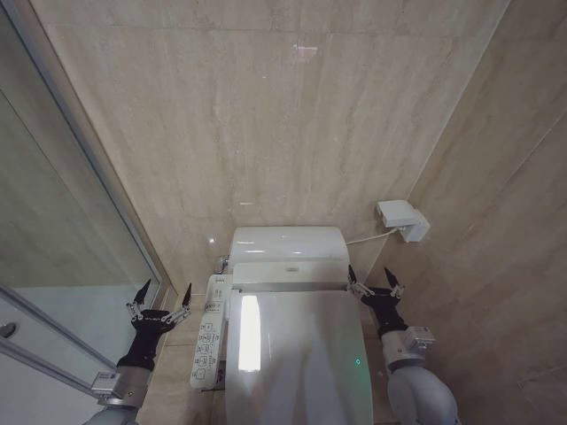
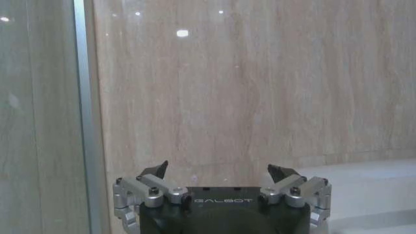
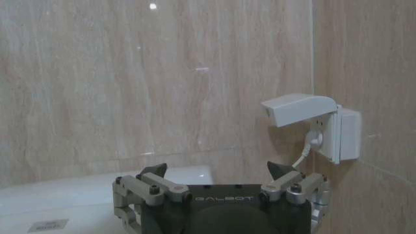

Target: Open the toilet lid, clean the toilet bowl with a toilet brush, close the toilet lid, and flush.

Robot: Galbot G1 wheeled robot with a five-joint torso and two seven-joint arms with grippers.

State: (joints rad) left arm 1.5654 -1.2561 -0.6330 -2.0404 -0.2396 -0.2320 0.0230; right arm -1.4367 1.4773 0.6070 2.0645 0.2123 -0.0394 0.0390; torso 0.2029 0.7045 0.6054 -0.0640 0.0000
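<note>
Lid down over bowl, between both arms. Left gripper beside panel, right gripper near lid's hinge corner; both spread wide, empty. Best to hook front edge, lift slowly.

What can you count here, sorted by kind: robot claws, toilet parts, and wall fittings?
Robot grippers: 2, the left gripper and the right gripper, both open and holding nothing, one on each side of the toilet.
Toilet parts: 3, the closed toilet lid, the tank and the side button panel.
Wall fittings: 1, the covered socket.
Total: 6
</note>
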